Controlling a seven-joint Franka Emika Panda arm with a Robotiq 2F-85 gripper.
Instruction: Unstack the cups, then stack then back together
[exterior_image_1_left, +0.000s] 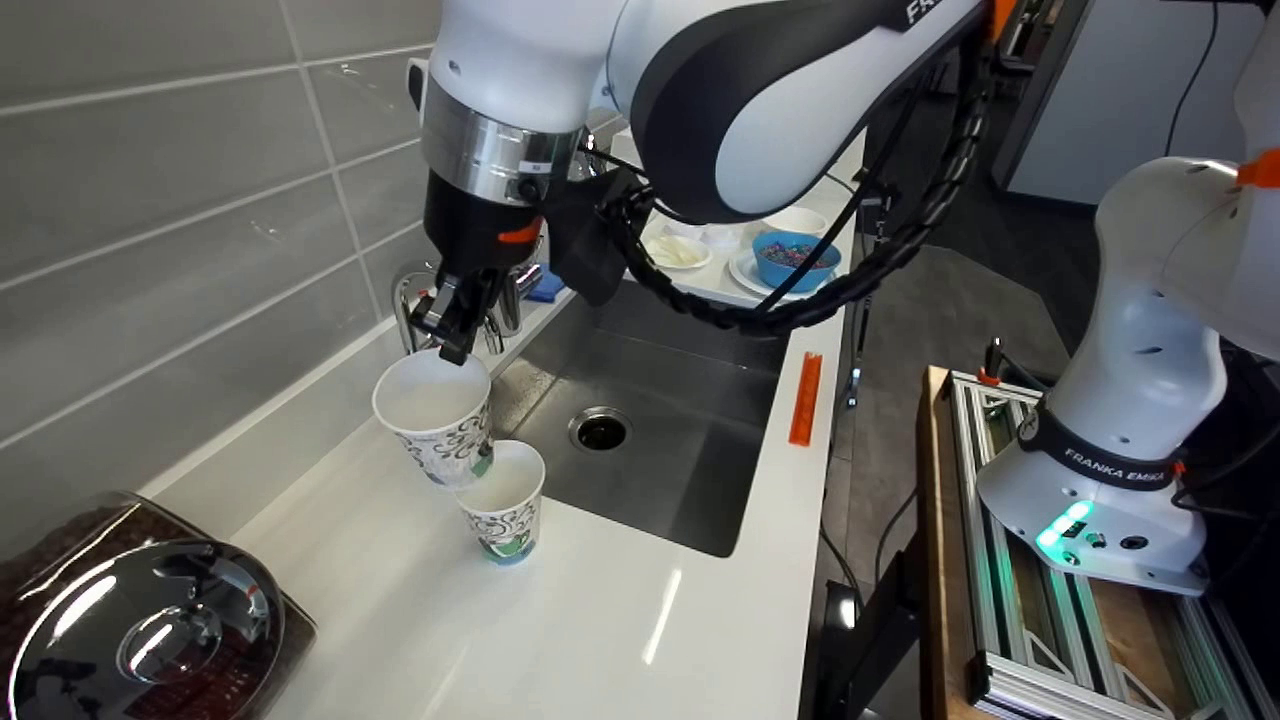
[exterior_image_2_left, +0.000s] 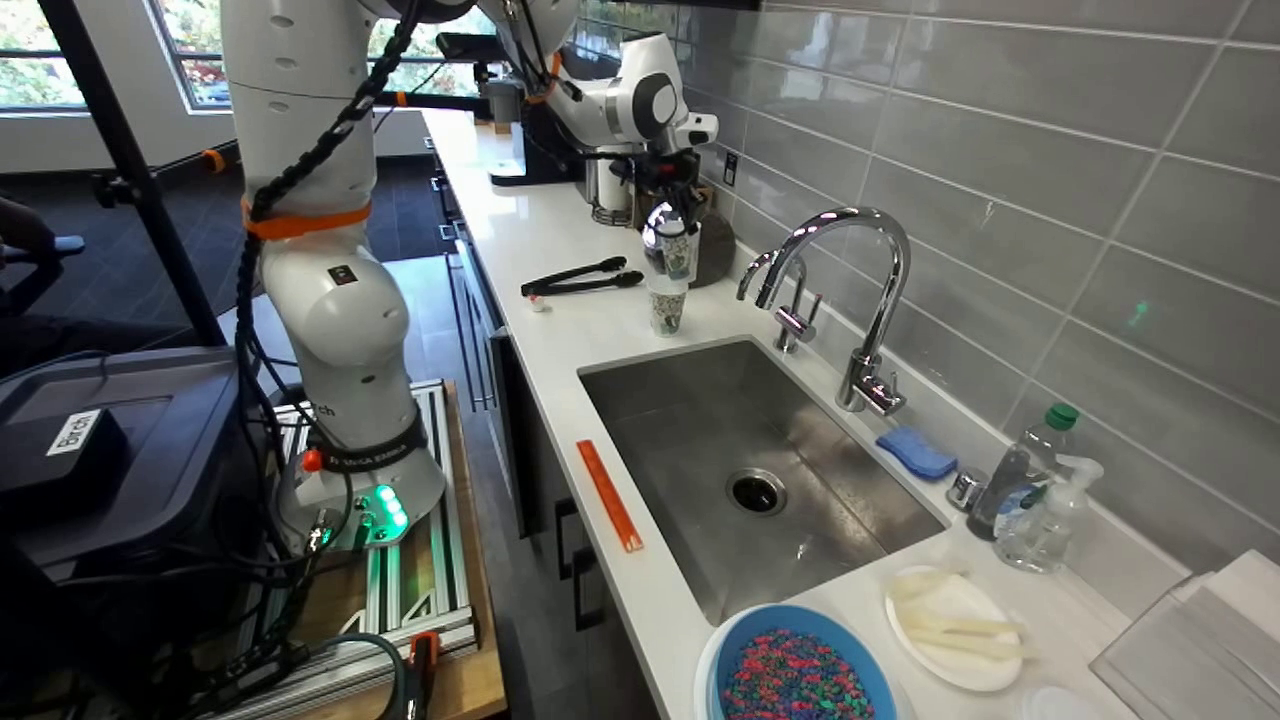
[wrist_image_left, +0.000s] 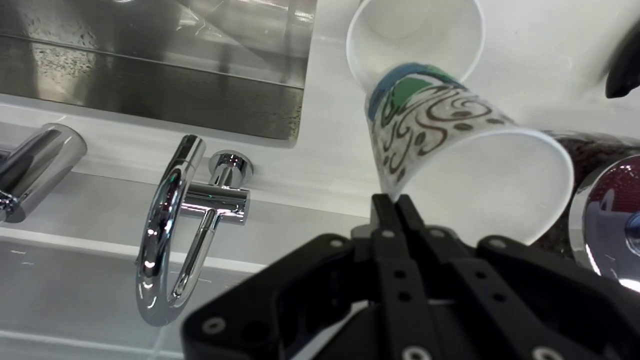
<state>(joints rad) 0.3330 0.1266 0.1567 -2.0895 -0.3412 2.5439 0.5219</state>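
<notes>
My gripper (exterior_image_1_left: 455, 342) is shut on the rim of a white paper cup (exterior_image_1_left: 455, 450) with a swirl and green print. It holds this cup in the air, tilted. In the wrist view the fingertips (wrist_image_left: 394, 202) pinch the wall of the held cup (wrist_image_left: 432, 117). The second cup (exterior_image_1_left: 508, 525) stands upright on the counter just below. In the wrist view the held cup's base overlaps the mouth of the standing cup (wrist_image_left: 415, 25); whether they touch I cannot tell. In an exterior view the held cup (exterior_image_2_left: 680, 252) appears above the standing cup (exterior_image_2_left: 667, 310).
A steel sink (exterior_image_1_left: 660, 470) lies beside the standing cup. Chrome faucets (exterior_image_2_left: 890, 270) rise along the tiled wall. A jar with a shiny lid (exterior_image_1_left: 170, 640) stands near the cups. Black tongs (exterior_image_2_left: 580, 280) and an orange strip (exterior_image_2_left: 608, 495) lie on the counter. A blue bowl (exterior_image_2_left: 735, 650) stands past the sink.
</notes>
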